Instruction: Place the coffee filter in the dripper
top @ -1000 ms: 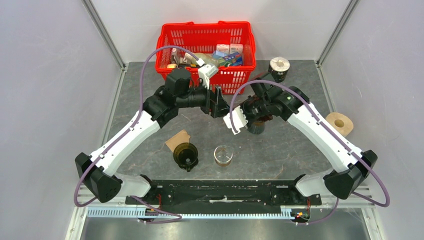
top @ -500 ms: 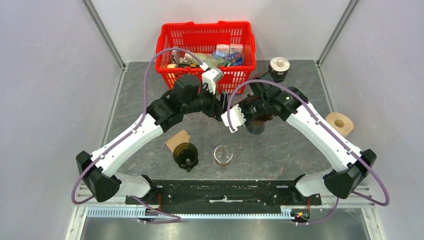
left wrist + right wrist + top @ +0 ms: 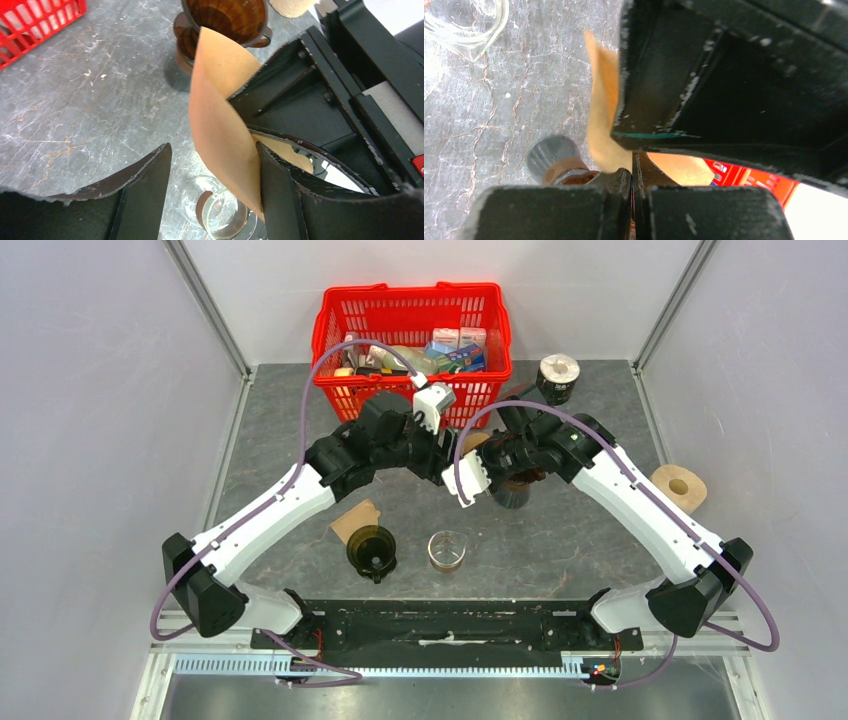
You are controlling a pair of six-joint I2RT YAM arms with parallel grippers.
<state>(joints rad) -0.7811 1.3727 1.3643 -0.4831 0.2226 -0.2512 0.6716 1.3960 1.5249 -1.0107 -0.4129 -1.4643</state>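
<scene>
Above the bench (image 3: 600, 530), my right pincer (image 3: 632, 175) pinches the coffee filter (image 3: 220, 115); my left pincer (image 3: 214, 150) stands wide astride it. Advised: close on one wall only.

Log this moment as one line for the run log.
right claw: shut on coffee filter | left claw: open, straddling filter | dripper: no filter inside yet

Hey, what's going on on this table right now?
The right gripper is shut on a paper coffee filter, holding it above the table. The left gripper is open around the same filter, with the paper lying against one finger. The filter is not yet in the brown dripper standing on the table nearby.
</scene>
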